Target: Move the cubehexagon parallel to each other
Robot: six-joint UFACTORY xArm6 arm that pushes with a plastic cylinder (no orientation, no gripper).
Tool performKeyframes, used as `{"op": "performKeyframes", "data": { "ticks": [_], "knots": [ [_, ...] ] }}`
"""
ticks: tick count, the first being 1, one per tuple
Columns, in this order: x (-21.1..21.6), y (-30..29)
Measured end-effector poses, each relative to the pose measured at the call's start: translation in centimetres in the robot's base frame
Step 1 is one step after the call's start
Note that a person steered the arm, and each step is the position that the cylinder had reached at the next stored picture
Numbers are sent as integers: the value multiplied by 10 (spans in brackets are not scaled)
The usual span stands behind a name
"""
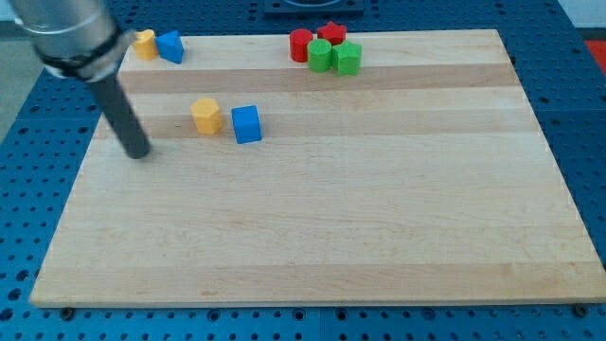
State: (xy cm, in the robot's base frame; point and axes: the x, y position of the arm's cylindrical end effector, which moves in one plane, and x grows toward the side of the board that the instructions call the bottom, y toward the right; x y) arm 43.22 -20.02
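A yellow hexagon block (205,116) and a blue cube (246,124) stand close side by side on the wooden board (322,208), upper left of its middle, with a small gap between them. My tip (139,152) rests on the board to the left of the yellow hexagon and slightly lower, apart from it.
A yellow block (145,44) and a blue block (170,46) sit at the board's top left corner. A red cylinder (300,44), a red block (331,34), a green cylinder (319,55) and a green block (348,58) cluster at the top edge.
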Motion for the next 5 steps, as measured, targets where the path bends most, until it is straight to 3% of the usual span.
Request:
{"op": "performKeyframes", "data": {
  "ticks": [1,2,4,5],
  "knots": [
    [-4,97],
    [-44,134],
    [-69,23],
    [-71,33]
  ]
}}
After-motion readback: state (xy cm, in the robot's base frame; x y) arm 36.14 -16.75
